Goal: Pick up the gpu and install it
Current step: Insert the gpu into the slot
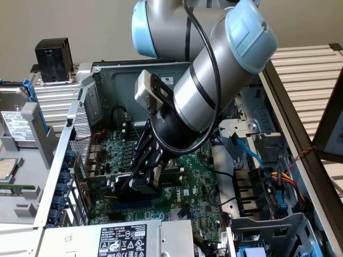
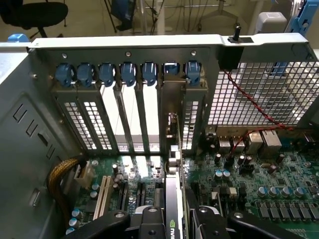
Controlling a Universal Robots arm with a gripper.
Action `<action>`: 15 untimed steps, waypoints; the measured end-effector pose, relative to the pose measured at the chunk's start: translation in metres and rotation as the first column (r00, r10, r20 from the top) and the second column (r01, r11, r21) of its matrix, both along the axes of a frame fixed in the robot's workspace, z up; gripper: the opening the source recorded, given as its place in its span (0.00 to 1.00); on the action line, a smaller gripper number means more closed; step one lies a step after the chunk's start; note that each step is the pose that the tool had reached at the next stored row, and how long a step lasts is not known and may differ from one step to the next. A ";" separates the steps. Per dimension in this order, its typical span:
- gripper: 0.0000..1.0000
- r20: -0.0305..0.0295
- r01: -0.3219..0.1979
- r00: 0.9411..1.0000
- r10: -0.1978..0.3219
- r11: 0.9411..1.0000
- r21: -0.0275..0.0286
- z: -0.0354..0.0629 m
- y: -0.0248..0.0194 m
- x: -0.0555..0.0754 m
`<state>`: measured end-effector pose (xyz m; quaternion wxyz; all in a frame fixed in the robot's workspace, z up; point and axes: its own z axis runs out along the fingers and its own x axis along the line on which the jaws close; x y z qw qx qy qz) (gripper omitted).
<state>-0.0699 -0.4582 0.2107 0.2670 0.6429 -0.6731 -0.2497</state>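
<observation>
- One open computer case (image 1: 123,80) is seen around the gripper (image 2: 174,225), with grey metal walls raised on several sides of it.
- One grey robot arm (image 1: 214,80) with pale blue joint caps is angled down into the case, and the gripper is carried at its lower end.
- One large green motherboard (image 1: 199,187) is spread directly beneath the gripper and beyond it.
- One row of perforated slot covers (image 2: 97,124) is set in the case wall straight ahead of the gripper.
- The gripper is partly closed, and its black fingers (image 2: 144,221) are pressed against the two faces of the gpu (image 2: 173,199).
- The gpu is held upright on its edge between the fingers, close over the motherboard. Whether it is seated in a socket cannot be told.
- Its metal bracket (image 2: 171,102) is placed against the slot wall ahead of the gripper, between two of the slot covers.
- Seven blue clips (image 2: 128,73) are lined along the wall's outer rim, ahead of the gripper.
- One thin red wire (image 2: 249,104) is strung across a mesh panel (image 2: 264,89) beside the slot covers, ahead of the gripper and off to one side.
</observation>
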 end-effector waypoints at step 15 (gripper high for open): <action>0.27 0.000 0.000 1.000 0.000 1.000 0.000 0.0068 -0.0001 0.006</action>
